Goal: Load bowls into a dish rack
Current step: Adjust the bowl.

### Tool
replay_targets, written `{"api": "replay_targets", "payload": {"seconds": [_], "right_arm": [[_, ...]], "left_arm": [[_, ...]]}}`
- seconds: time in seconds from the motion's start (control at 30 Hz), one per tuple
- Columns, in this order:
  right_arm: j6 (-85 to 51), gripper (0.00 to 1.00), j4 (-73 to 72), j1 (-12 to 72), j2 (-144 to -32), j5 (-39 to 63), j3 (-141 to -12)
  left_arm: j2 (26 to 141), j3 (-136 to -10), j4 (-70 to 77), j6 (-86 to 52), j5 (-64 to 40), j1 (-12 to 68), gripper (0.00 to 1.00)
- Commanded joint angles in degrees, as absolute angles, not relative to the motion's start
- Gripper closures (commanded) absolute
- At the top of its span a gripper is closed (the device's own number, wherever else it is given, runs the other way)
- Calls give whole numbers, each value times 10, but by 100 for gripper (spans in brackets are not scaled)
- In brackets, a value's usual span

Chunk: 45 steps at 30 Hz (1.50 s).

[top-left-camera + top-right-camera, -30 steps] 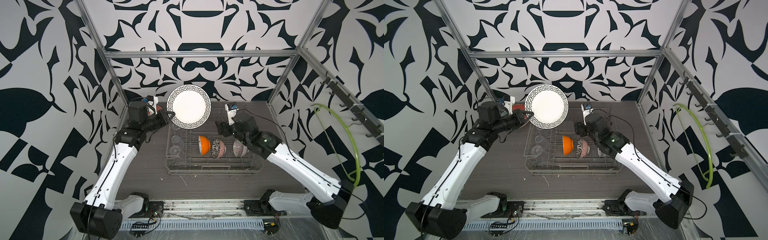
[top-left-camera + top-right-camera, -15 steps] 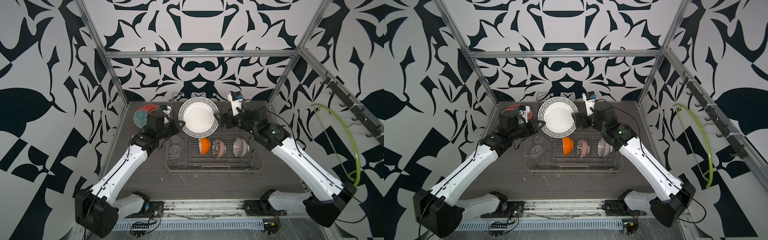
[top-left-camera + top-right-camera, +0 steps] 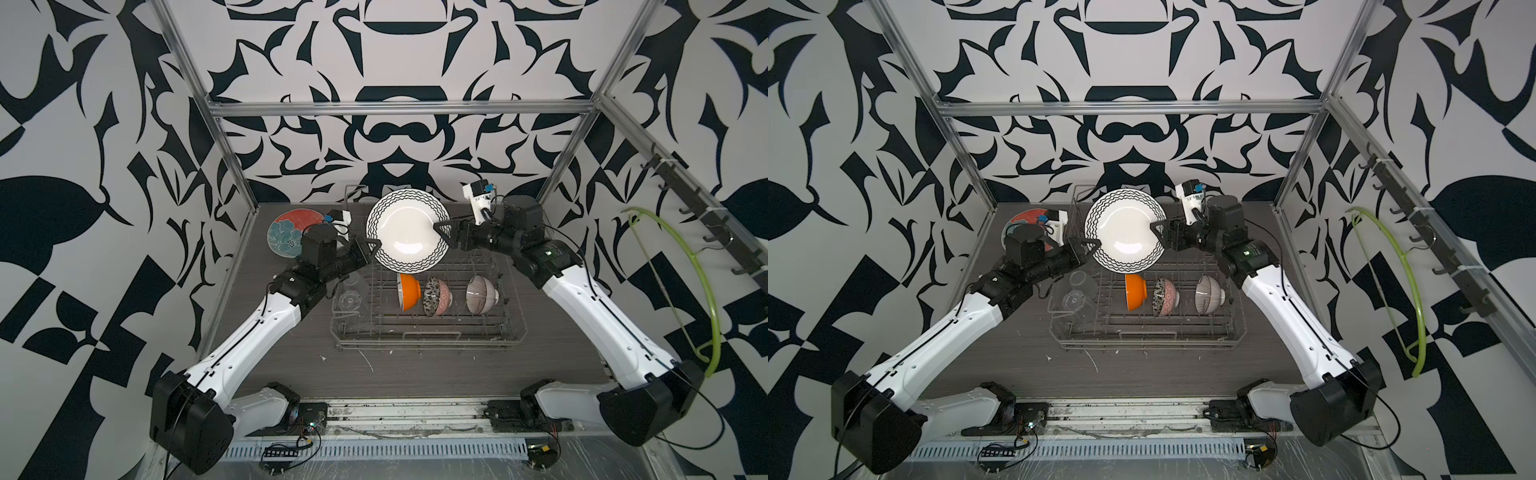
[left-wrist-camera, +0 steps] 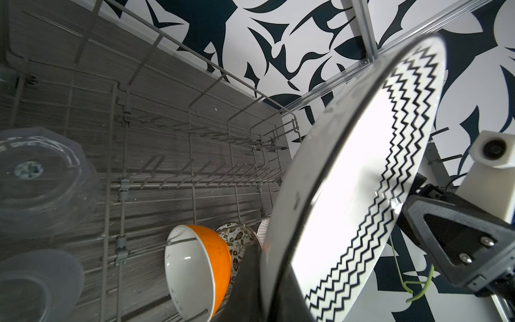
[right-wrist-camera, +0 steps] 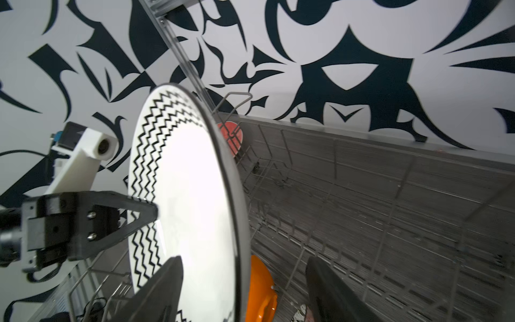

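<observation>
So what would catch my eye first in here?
The big zigzag plate, in the air over the back of the dish rack: the left gripper pinches one edge, the right gripper gapes around the opposite edge. Below, in the rack, an orange bowl, a floral bowl and a striped bowl stand on edge in a row.

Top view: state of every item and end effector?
zigzag plate: held over dish rack
left end effector: shut on its rim
right end effector: open, straddling opposite rim
orange bowl: racked on edge
floral bowl: racked on edge
striped bowl: racked on edge
glasses: racked
flower plate: flat on table
</observation>
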<state>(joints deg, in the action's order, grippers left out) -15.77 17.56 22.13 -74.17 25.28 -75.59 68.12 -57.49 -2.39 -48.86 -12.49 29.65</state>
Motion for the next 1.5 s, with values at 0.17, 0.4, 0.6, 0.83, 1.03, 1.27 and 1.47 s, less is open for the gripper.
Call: {"api": "replay_targets", "payload": {"seconds": [0.17,0.4,0.6,0.83,1.03,1.27,1.47], "right_arm": [[-201,36,110,219,-766,351,-741],[-204,70,103,219,-782,380,-745],[-206,88,100,219,-783,391,-744],[-202,100,102,218,-777,389,-743],[-194,100,109,218,-764,369,-738],[-176,100,125,212,-748,331,-737],[-159,100,152,207,-747,279,-752]], "left_arm": [[677,-598,63,-485,-119,299,100],[679,-606,41,-472,-99,299,100],[689,-620,20,-461,-91,299,100],[695,-617,21,-461,-87,299,100],[696,-623,-6,-452,-70,299,100],[684,-637,-76,-414,-33,299,62],[670,-658,-166,-371,47,299,57]]}}
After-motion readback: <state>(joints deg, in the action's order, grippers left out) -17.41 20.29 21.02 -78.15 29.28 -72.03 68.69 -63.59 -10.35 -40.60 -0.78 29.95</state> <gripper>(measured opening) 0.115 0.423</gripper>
